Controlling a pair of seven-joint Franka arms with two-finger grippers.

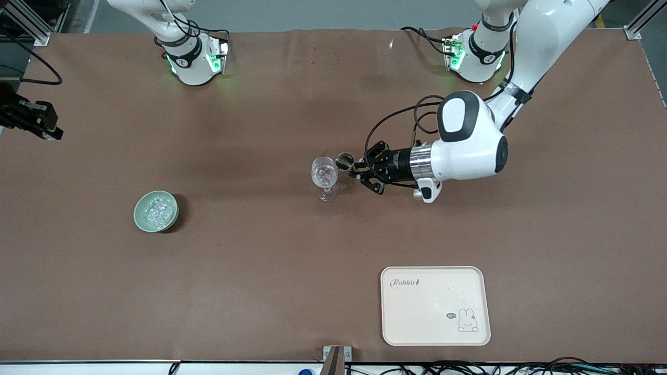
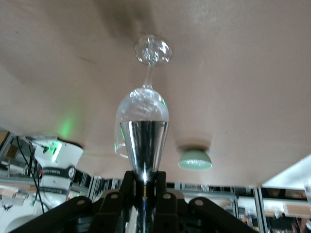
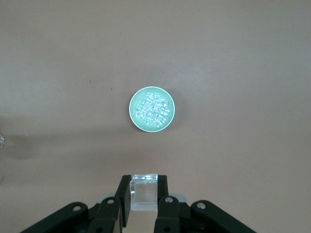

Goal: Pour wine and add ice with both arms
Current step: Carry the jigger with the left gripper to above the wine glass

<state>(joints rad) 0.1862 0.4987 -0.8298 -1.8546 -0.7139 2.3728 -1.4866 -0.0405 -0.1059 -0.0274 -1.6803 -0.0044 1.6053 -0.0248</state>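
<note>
A clear stemmed glass (image 1: 324,173) stands upright mid-table. My left gripper (image 1: 357,169) is shut on a small silver cone-shaped cup (image 1: 344,160), held about upright right beside the glass's rim. In the left wrist view the cup (image 2: 144,143) sits between the fingers (image 2: 127,187), with the glass (image 2: 141,104) just past it. A green bowl (image 1: 156,211) of ice (image 1: 158,209) stands toward the right arm's end. My right gripper (image 3: 144,195) is at the left edge of the front view; it is high over the bowl (image 3: 152,109), shut on one clear ice cube (image 3: 145,185).
A cream tray (image 1: 435,305) with a rabbit drawing lies near the front edge, toward the left arm's end. My right gripper (image 1: 31,119) juts in at the table's edge by the right arm's end. Both arm bases (image 1: 193,57) stand along the top edge.
</note>
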